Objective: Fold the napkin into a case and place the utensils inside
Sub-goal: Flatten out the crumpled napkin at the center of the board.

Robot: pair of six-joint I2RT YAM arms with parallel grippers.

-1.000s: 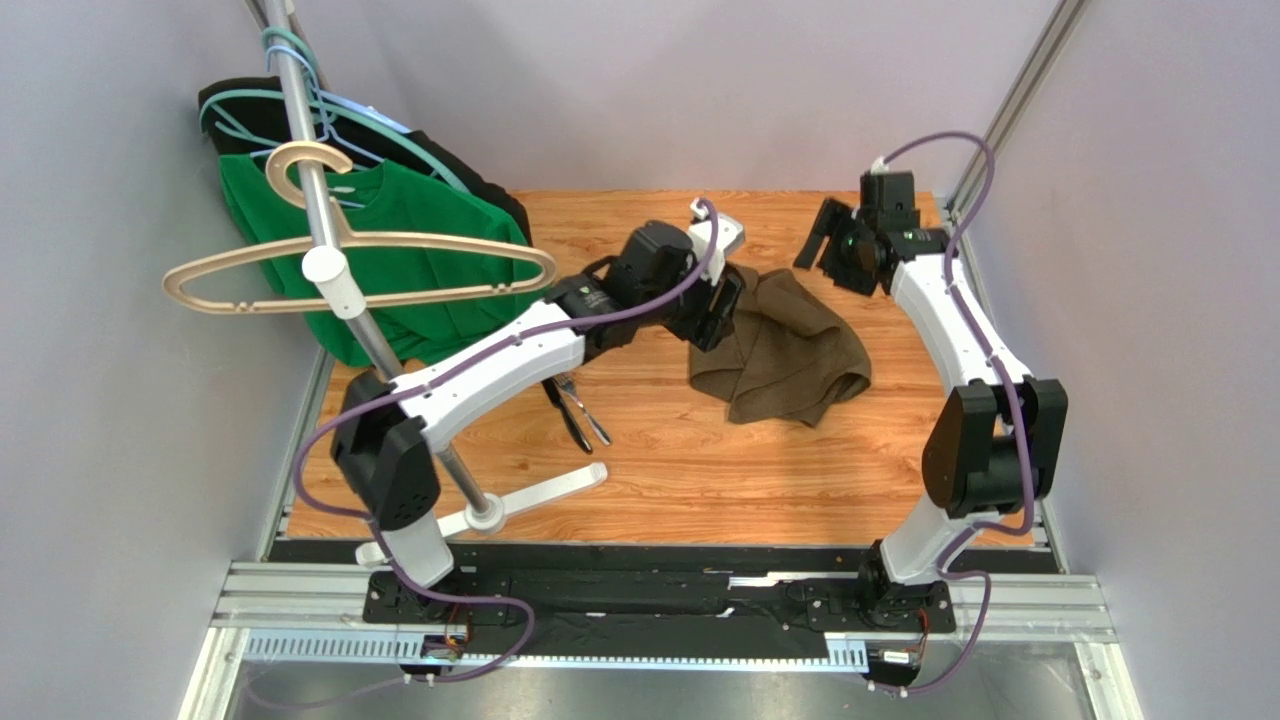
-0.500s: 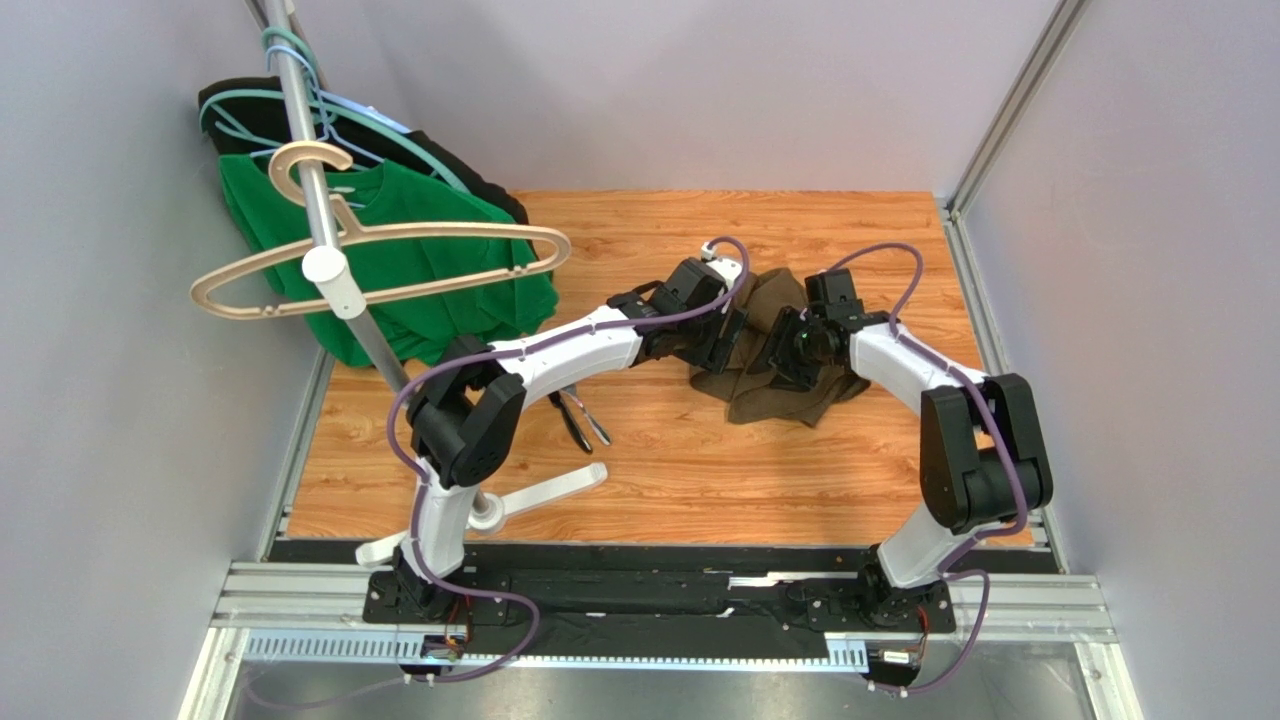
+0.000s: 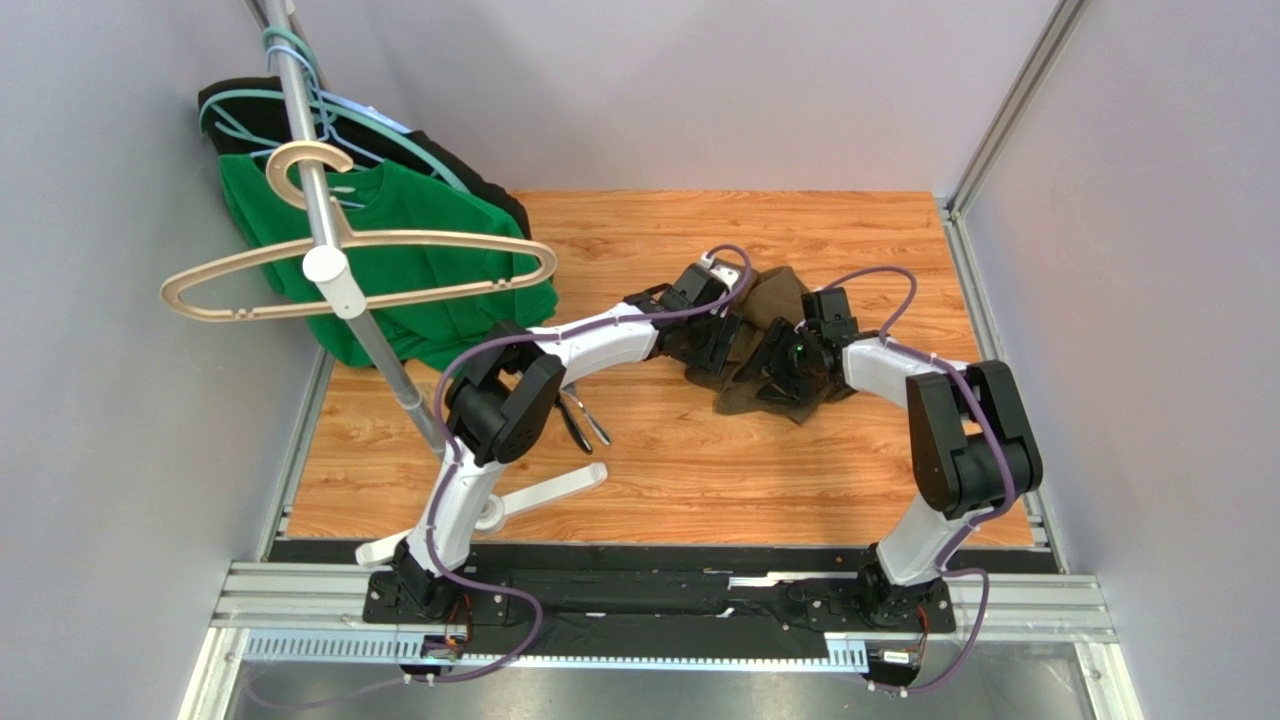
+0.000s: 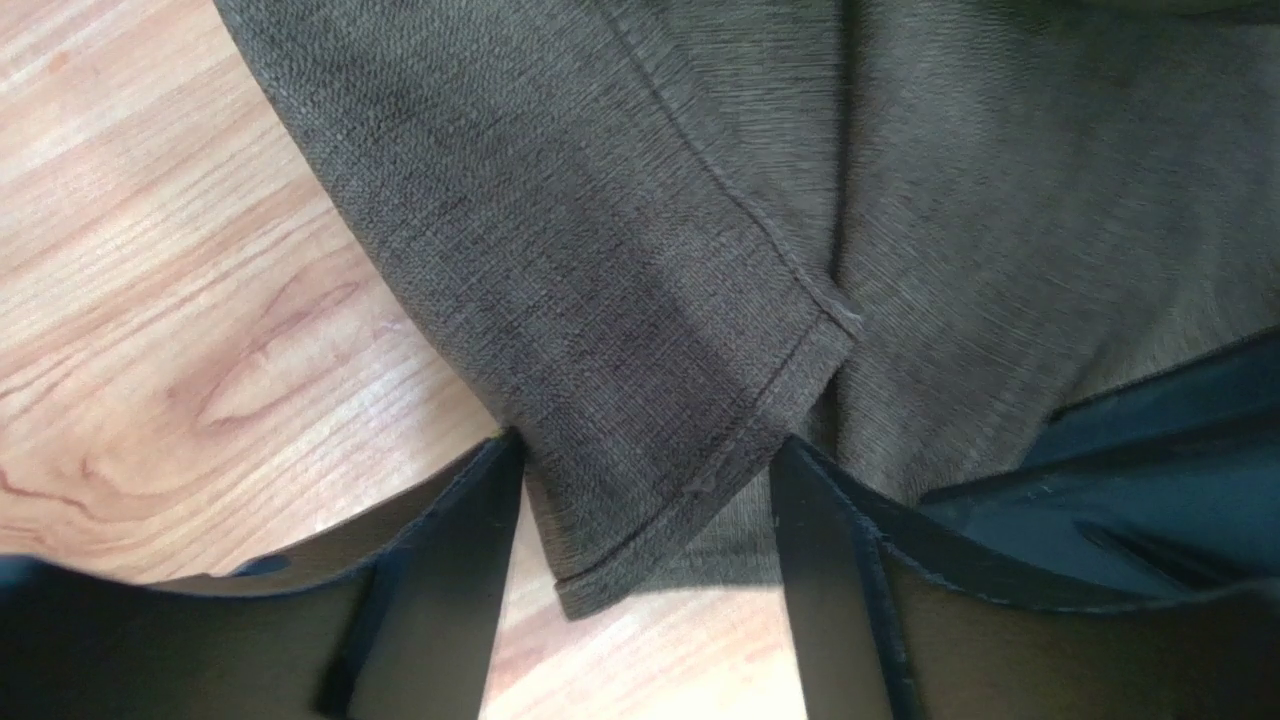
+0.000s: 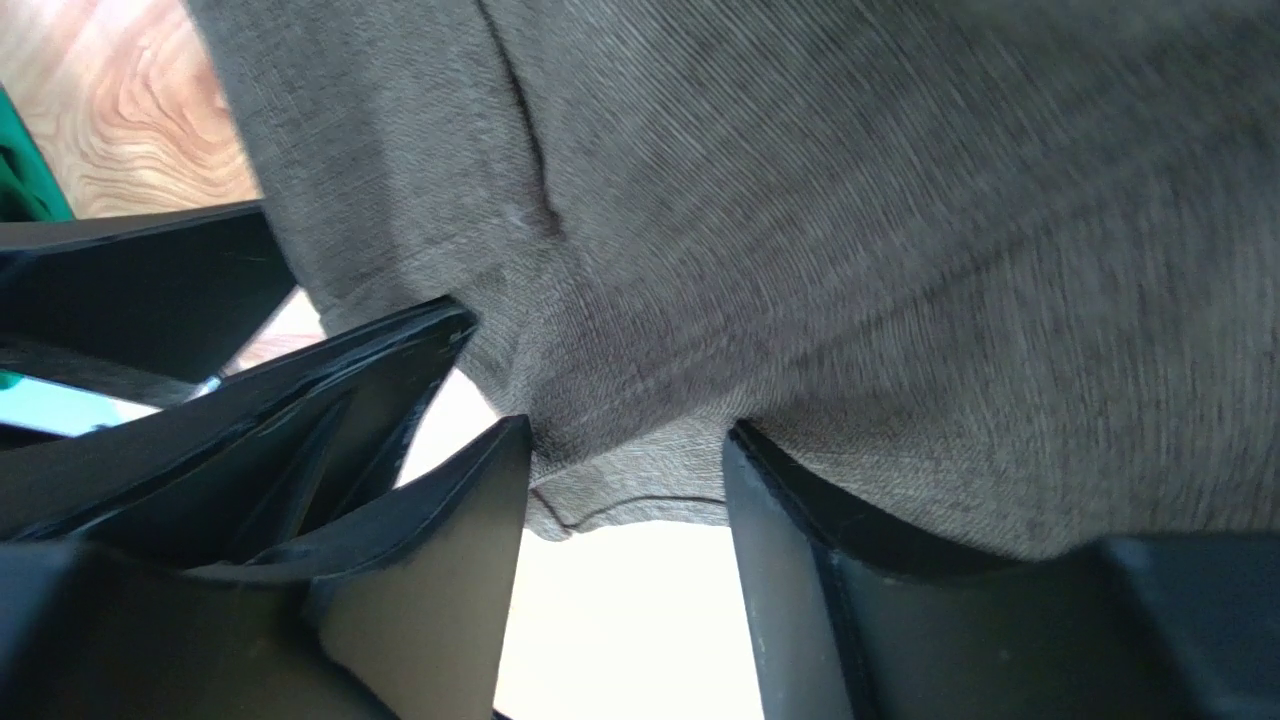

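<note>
- We see the wooden table (image 3: 676, 480) under everything, and we place the rest by the napkin (image 3: 778, 293), which lies crumpled on it, not yet folded into any pouch shape.
- Well to the left of the napkin a green shirt (image 3: 406, 285) hangs on a rack, with a bare wooden hanger (image 3: 361, 273) in front of it.
- The left arm (image 3: 586, 342) reaches to the napkin's left edge and the right arm (image 3: 887, 368) to its right part, so the two wrists meet over the cloth.
- The utensils (image 3: 576, 417) lie together on the wood to the left of the napkin, apart from it and partly under the left arm.
- The left gripper (image 4: 646, 465) is down at a hemmed corner of the napkin (image 4: 902, 180); its fingers (image 4: 436, 600) stand spread, the corner flat between them, not pinched.
- The right gripper (image 5: 628, 435) straddles another edge of the napkin (image 5: 902, 225); its fingers (image 5: 436, 600) are likewise parted, with a gap showing below the cloth.
</note>
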